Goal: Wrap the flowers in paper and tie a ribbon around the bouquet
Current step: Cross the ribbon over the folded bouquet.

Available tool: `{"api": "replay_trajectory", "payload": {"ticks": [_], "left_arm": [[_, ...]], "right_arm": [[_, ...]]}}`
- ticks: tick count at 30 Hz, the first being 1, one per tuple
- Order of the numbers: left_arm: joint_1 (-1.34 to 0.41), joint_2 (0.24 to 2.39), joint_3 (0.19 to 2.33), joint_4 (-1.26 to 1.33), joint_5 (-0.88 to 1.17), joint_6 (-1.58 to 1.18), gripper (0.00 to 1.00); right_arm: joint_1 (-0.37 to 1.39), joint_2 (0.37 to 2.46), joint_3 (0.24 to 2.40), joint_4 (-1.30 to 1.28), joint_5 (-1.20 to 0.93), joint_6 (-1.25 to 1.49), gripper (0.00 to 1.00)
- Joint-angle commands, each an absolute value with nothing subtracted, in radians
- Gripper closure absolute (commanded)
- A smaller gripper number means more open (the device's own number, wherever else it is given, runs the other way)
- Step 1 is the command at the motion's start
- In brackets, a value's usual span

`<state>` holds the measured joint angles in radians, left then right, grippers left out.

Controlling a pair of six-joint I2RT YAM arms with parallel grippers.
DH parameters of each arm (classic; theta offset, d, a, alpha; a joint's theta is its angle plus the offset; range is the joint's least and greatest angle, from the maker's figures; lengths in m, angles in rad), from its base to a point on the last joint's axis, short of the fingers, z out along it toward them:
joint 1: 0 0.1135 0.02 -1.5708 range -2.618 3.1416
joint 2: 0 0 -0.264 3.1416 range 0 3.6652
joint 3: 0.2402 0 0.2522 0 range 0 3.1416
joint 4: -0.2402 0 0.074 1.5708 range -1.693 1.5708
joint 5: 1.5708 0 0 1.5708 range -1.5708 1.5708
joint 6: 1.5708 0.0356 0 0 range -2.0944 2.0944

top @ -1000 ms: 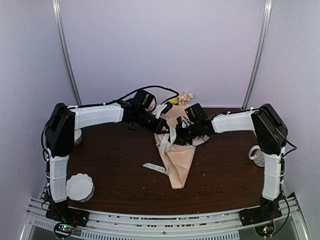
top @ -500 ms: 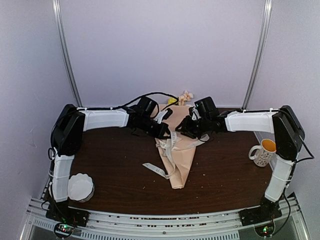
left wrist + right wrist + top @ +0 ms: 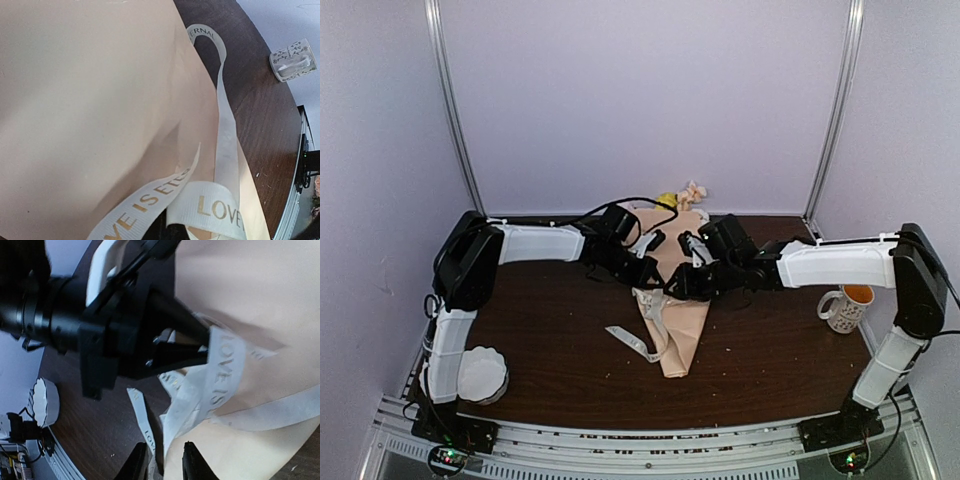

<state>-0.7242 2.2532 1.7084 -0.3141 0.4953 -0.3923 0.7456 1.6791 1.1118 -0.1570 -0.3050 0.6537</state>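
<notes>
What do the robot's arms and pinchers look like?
The left arm and right arm are white shells with chunky black joints. The left gripper and right gripper are black, with two tapering fingers each. A black cable loops over the left arm.

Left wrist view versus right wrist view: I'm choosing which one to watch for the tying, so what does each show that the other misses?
Only the left wrist view shows the patterned mug and the curled end of the ribbon at the paper's edge. Only the right wrist view shows the left gripper shut on the ribbon, the white scalloped bowl, and the right gripper with its own fingers parted. Both show the printed ribbon lying across the bouquet of peach paper, on the dark table.
</notes>
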Motion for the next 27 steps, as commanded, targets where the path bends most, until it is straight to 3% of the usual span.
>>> {"api": "replay_trajectory", "payload": {"ticks": [1,8,12,27], "left_arm": [[-0.712,2.268,1.727,-0.281,0.516,-0.415,1.0],[-0.708,2.27,1.707,-0.273,0.507,-0.416,1.0],[-0.706,2.275,1.692,-0.26,0.505,-0.42,1.0],[-0.704,2.289,1.68,-0.253,0.497,-0.414,1.0]], "right_arm": [[0.835,1.672,1.111,-0.217,-0.202,0.53,0.74],[0.921,1.775,1.186,-0.3,-0.092,0.517,0.76],[0.952,1.799,1.219,-0.38,-0.012,0.508,0.72],[0.961,1.91,1.252,-0.337,-0.135,0.543,0.71]]}}
